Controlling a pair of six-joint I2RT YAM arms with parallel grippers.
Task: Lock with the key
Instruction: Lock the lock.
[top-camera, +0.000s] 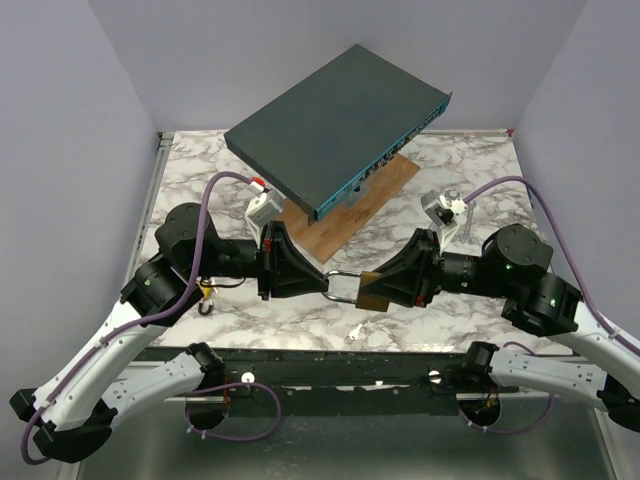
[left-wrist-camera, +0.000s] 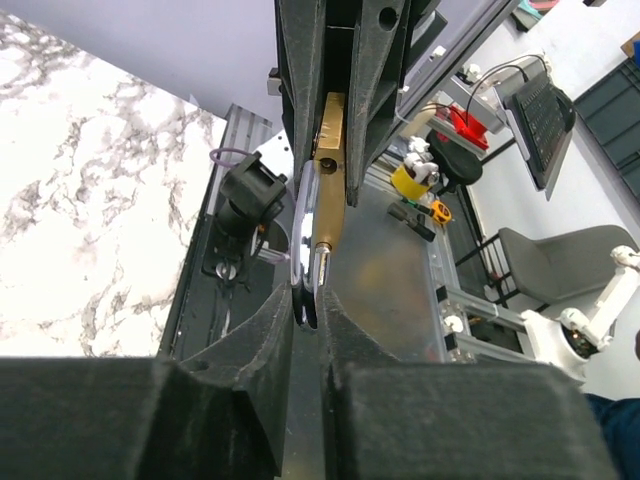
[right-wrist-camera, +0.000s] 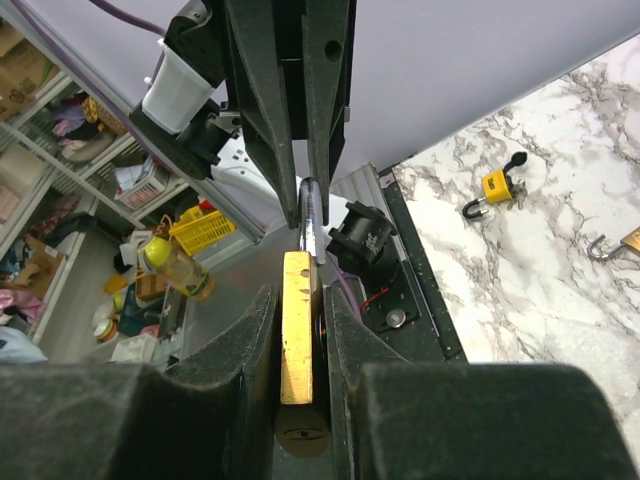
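Note:
A brass padlock hangs in the air between both arms above the table's front edge. My right gripper is shut on its brass body, one finger on each flat side. The round keyway end faces the right wrist camera with nothing in it. My left gripper is shut on the steel shackle, whose loop is pinched between the fingertips. In the left wrist view the brass body sits past the shackle, inside the right gripper's fingers. I cannot pick out the key with certainty.
A small yellow padlock lies on the marble table by the left arm; a dark-headed piece sticks from it, possibly a key. Another shackle and brass corner show nearby. A dark flat box leans on a wooden board at the back.

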